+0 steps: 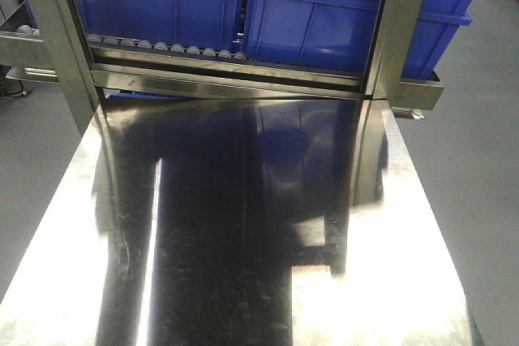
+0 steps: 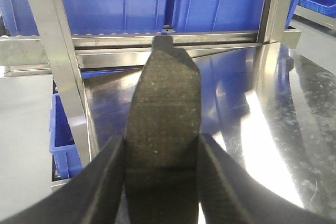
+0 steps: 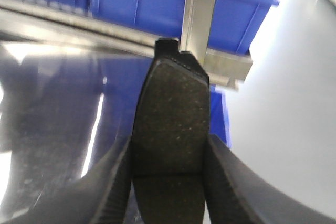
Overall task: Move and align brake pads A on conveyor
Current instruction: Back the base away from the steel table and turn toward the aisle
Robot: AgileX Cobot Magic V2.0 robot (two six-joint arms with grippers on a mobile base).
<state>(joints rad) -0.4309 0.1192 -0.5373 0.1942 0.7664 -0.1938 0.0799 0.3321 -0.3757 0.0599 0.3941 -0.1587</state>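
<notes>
From the front, a shiny steel tabletop [image 1: 243, 281] runs up to a steel roller rack [image 1: 227, 79] carrying two blue bins [image 1: 154, 6]. The left-hand bin holds something red.

Through the left wrist camera, the left gripper [image 2: 161, 141] is clamped on a brake pad [image 2: 165, 98]. Its black fingers [image 2: 102, 177] press against both sides of the pad's near end. The pad is dark grey and speckled, and it points toward the rack with the tabletop behind it.

Through the right wrist camera, the right gripper [image 3: 168, 142] grips a second brake pad [image 3: 170, 108] the same way. This pad's notched far end lies in line with the rack's right upright post [image 3: 202, 9], and grey floor [image 3: 286, 108] shows to the right.
</notes>
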